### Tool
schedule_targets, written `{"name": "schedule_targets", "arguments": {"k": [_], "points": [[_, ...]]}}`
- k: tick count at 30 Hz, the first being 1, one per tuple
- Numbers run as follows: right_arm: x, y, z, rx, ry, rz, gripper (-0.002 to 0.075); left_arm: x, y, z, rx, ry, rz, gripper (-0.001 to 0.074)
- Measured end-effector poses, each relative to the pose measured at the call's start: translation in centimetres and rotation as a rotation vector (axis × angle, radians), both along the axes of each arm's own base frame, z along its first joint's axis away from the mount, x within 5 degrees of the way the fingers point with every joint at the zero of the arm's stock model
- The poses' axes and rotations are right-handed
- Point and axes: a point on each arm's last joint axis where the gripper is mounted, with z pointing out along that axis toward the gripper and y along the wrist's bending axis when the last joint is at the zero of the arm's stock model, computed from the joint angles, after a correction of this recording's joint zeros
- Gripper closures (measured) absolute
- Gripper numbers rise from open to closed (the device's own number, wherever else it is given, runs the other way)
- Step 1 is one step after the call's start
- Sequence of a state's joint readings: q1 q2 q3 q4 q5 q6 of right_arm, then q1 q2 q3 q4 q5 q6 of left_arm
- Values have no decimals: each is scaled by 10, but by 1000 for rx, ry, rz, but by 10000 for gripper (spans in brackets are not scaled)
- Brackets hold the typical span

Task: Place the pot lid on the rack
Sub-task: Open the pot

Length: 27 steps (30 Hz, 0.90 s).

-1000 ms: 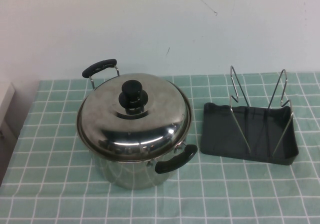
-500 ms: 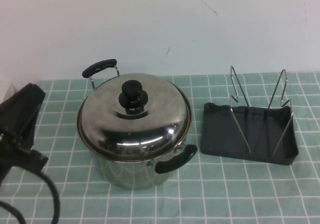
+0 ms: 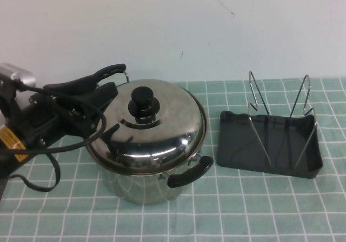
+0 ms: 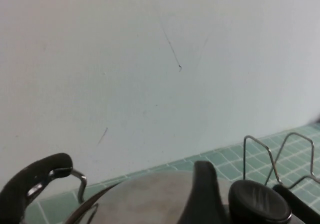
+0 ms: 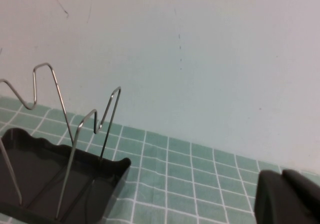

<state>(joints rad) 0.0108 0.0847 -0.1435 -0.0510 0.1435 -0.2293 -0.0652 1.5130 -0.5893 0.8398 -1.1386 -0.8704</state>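
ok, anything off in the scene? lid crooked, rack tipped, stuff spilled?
Nothing stands out. The pot lid sits squarely on the pot; the rack stands upright beside it. Left gripper is open at the lid's left edge; right gripper is off to the rack's side.

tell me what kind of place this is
Probably a mock kitchen tabletop set up for robot trials: a pot lid on a steel pot, a black rack and a green checked tablecloth against a bare wall. The left gripper, open, reaches over the lid; the right gripper shows only in its wrist view.
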Motion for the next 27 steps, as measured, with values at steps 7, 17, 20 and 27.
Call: {"name": "schedule_targets", "arguments": {"k": [7,17,20,27], "points": [[0,0,0,0,2,0,729,11,-26,12,105,-77,-112,243],[0,0,0,0,4,0,729,21,-53,-8,192,-21,-112,241],[0,0,0,0,4,0,729,26,-52,-17,194,-2,-83,241],[0,0,0,0,4,0,729,31,-54,-29,163,13,-82,309]]}}
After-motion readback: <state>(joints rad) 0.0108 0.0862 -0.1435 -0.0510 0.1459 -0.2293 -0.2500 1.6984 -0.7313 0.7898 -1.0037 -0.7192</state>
